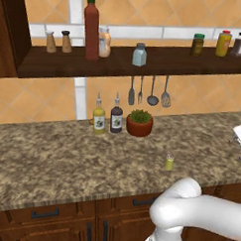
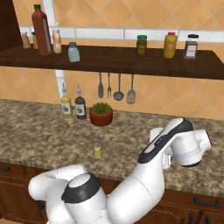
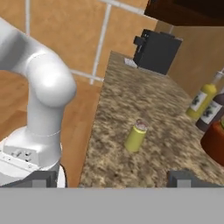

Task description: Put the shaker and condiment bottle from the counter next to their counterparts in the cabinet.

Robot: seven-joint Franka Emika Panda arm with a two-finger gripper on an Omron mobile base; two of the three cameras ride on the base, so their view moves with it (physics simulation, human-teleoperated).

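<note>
Yellow-green shaker (image 3: 136, 136) upright on speckled granite counter (image 1: 51, 159), alone, ahead of wide-open, empty fingers (image 3: 180, 178), roughly centred between them, long axis vertical. Red condiment bottle (image 1: 91, 29) already on dark wooden cabinet (image 1: 194, 63).

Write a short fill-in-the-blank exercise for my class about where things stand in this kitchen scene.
1. The tall red bottle with a green cap stands on the dark wooden ____.
2. The tiny yellow-green shaker stands on the speckled stone ____.
3. The potted green plant sits beside the ____ pointed-nozzle bottle.
4. The pincer's jaws are ____.

Missing words: shelf; counter; dark; open
</note>
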